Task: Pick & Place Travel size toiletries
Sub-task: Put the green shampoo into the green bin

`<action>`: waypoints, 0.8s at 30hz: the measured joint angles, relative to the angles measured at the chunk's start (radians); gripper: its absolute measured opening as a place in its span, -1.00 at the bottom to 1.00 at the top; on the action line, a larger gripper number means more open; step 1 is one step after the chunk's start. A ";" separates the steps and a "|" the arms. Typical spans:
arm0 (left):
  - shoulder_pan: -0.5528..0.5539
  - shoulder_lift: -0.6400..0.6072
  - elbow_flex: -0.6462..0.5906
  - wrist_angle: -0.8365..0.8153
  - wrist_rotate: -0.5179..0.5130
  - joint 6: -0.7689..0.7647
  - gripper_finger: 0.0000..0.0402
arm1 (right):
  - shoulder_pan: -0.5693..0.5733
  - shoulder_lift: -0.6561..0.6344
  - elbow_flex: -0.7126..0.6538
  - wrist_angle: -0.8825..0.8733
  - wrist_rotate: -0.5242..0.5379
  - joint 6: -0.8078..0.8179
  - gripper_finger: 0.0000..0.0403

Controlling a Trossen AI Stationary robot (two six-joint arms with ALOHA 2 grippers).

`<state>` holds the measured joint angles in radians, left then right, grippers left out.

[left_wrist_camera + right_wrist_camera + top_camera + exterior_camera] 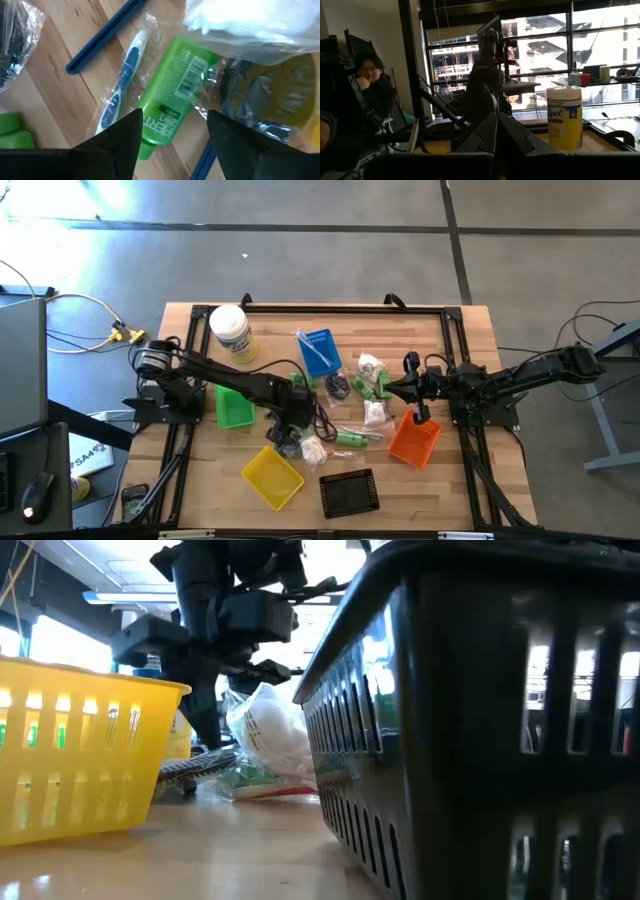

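Note:
My left gripper point(172, 131) point(287, 430) is open and points down over the heap of toiletries point(345, 405) in the middle of the table. Its fingers stand on either side of a green tube point(172, 95) that lies flat on the wood in a clear wrapper beside a blue-and-white toothbrush point(122, 80). I cannot see them touch it. A white sachet bag point(250, 22) point(272, 730) lies next to the tube. My right gripper point(496, 117) point(400, 385) is shut, empty and held level above the table's right half, pointing left.
Coloured trays ring the heap: green point(235, 408), blue point(320, 350), orange point(415, 440), yellow point(272, 477) point(70, 760) and black point(348, 492) point(480, 720). A white tub point(232, 332) point(564, 117) stands at the far left. A person point(370, 85) sits beyond the table's left side.

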<state>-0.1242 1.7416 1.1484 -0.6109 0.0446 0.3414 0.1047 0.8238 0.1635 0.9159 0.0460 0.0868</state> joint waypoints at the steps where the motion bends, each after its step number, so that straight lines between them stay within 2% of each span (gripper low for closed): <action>1: 0.000 0.008 0.000 0.000 -0.003 0.007 0.08 | 0.000 0.000 0.000 -0.005 0.000 0.000 -0.98; 11: 0.000 0.086 -0.001 -0.004 -0.048 0.045 0.08 | 0.000 0.000 0.000 -0.009 0.003 0.000 -0.98; 20: 0.000 0.090 -0.001 0.012 -0.046 0.047 0.08 | 0.000 0.000 0.000 -0.023 0.004 -0.001 -0.99; 24: 0.000 0.090 -0.001 0.018 -0.045 0.047 0.00 | 0.000 0.000 0.000 -0.023 0.007 -0.001 -0.99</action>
<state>-0.1246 1.8320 1.1477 -0.5926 -0.0002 0.3889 0.1047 0.8238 0.1631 0.8928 0.0529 0.0860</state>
